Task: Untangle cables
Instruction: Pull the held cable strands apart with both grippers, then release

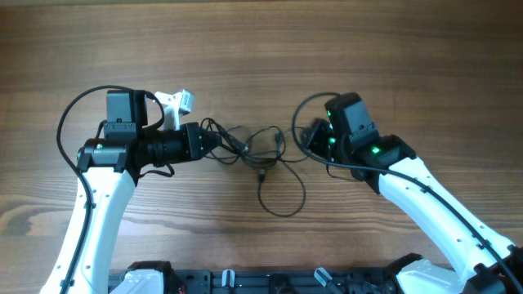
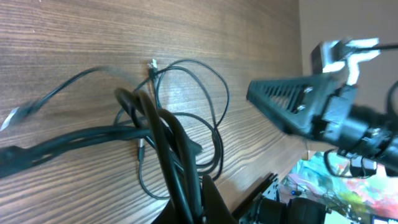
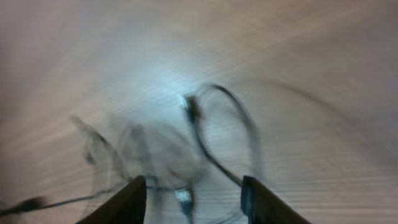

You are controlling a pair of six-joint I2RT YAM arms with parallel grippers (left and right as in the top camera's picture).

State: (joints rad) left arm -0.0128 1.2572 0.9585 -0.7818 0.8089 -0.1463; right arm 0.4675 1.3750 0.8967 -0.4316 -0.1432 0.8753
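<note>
The cables (image 1: 249, 149) are thin black wires bunched in a knot at the table's middle, with one loose loop (image 1: 282, 194) trailing toward the front. My left gripper (image 1: 209, 140) is at the knot's left end, shut on several strands. In the left wrist view the strands (image 2: 163, 134) run down between its fingers (image 2: 189, 202). My right gripper (image 1: 306, 135) is at the knot's right end. The right wrist view is blurred by motion. It shows the right gripper (image 3: 193, 200) open above the table, with a loop (image 3: 227, 134) and a small plug end (image 3: 184, 198) below and between the fingers.
The table (image 1: 261, 49) is brown wood. A white part (image 1: 180, 101) sticks out of the left arm's wrist. The right arm's black gripper body (image 2: 298, 104) shows in the left wrist view. A black rail (image 1: 270, 282) runs along the table's front edge.
</note>
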